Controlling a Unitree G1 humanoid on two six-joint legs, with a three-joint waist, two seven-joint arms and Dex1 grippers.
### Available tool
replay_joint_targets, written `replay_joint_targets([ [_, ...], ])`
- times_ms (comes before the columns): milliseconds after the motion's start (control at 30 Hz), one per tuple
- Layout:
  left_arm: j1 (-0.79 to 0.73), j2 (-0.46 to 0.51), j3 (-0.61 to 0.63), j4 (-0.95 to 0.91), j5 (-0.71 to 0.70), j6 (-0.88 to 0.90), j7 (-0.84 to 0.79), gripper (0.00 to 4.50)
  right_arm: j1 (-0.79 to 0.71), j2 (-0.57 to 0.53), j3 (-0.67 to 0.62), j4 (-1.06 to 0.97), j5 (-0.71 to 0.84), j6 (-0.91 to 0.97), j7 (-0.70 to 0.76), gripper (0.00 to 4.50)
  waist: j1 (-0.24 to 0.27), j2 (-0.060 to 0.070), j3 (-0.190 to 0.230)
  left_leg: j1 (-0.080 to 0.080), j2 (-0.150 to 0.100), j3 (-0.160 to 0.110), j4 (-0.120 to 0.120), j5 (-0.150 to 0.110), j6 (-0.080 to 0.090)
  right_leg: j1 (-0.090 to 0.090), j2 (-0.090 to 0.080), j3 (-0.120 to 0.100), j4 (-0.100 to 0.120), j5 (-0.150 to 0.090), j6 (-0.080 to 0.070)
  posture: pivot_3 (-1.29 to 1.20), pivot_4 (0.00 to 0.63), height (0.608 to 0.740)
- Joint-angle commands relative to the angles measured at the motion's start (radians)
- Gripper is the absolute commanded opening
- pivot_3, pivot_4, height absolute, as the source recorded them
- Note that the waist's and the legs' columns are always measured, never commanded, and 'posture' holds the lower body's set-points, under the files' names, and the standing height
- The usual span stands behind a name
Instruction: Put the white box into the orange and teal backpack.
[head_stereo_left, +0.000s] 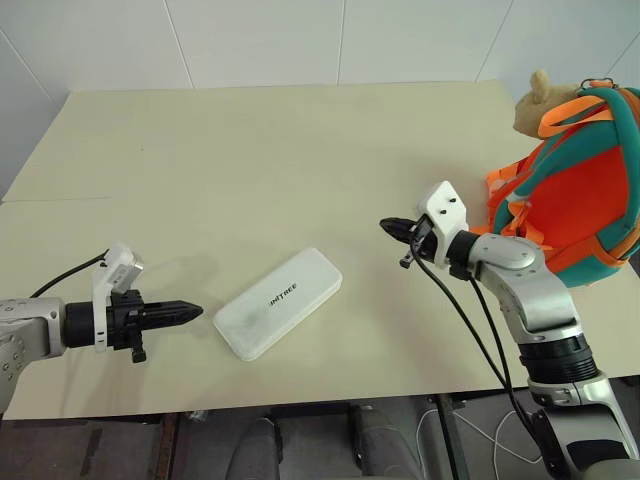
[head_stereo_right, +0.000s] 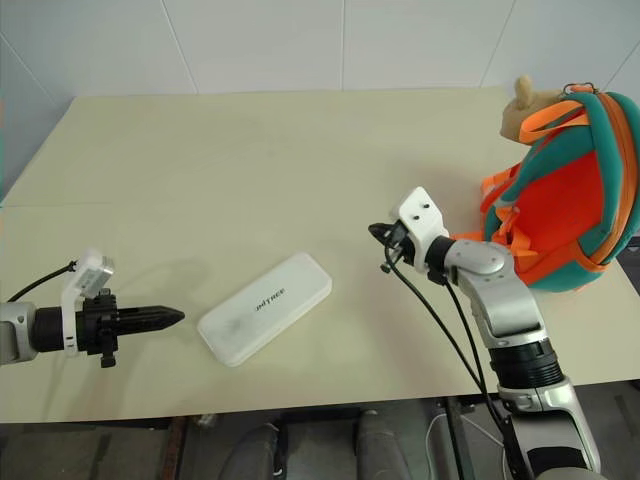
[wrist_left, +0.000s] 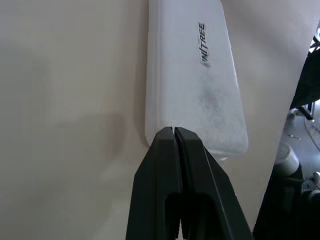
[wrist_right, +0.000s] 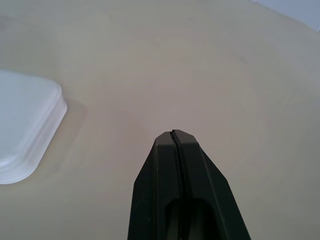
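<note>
Lying flat and diagonal near the front edge of the pale wooden table (head_stereo_left: 250, 130), the flat white plastic box (head_stereo_left: 279, 302) sits between two pinched-shut, empty grippers — left gripper (head_stereo_left: 196, 312), right gripper (head_stereo_left: 386, 225) — so both jaws should open before closing in, the orange and teal backpack (head_stereo_left: 580, 190) waiting at the right.

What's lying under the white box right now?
The white box lies flat on the bare tan table; nothing sticks out around its edges. Whatever sits directly beneath it is covered.
</note>
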Motion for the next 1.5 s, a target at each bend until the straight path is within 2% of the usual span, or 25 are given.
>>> replay_joint_targets([
  [33, 0.033, 0.021, 0.041, -0.045, -0.037, 0.064, 0.014, 0.05, -0.037, 0.029, 0.028, 0.034, -0.033, -0.032, -0.003, 0.00, 0.001, 0.000, 0.000, 0.000, 0.000, 0.000, 0.000, 0.000, 0.000, 0.000, 0.000, 0.000, 0.000, 0.000, 0.000, 0.00, 0.150, 0.740],
  [333, 0.118, -0.009, 0.052, -0.104, -0.065, 0.157, 0.076, 0.05, -0.095, 0.119, 0.113, 0.155, -0.102, -0.008, -0.013, 0.00, -0.005, 0.000, 0.000, 0.000, 0.000, 0.000, -0.001, 0.000, 0.000, 0.000, 0.000, 0.000, 0.001, 0.000, 0.000, 0.00, 0.150, 0.740],
  [567, 0.095, -0.095, -0.006, -0.115, -0.060, 0.143, 0.157, 0.05, -0.114, 0.162, 0.156, 0.174, -0.121, 0.007, 0.022, 0.00, -0.006, 0.000, 0.000, 0.000, 0.000, 0.000, 0.000, 0.000, 0.000, 0.000, -0.001, 0.000, 0.001, 0.000, 0.000, 0.00, 0.150, 0.740],
  [1133, 0.038, -0.226, -0.094, -0.079, 0.004, -0.029, 0.226, 0.05, -0.062, 0.147, 0.198, 0.005, -0.084, 0.116, 0.144, 0.00, -0.007, -0.001, -0.001, 0.000, 0.000, 0.000, 0.000, 0.000, -0.001, 0.000, -0.001, 0.000, 0.001, 0.000, 0.000, 0.00, 0.150, 0.740],
  [1500, -0.088, -0.302, -0.168, 0.011, 0.093, -0.148, 0.228, 0.05, -0.041, 0.079, 0.185, -0.112, -0.040, 0.207, 0.244, 0.00, 0.008, -0.002, -0.001, 0.001, -0.001, 0.000, 0.001, 0.000, -0.001, 0.001, -0.001, 0.000, 0.001, 0.000, 0.000, 0.00, 0.150, 0.740],
])
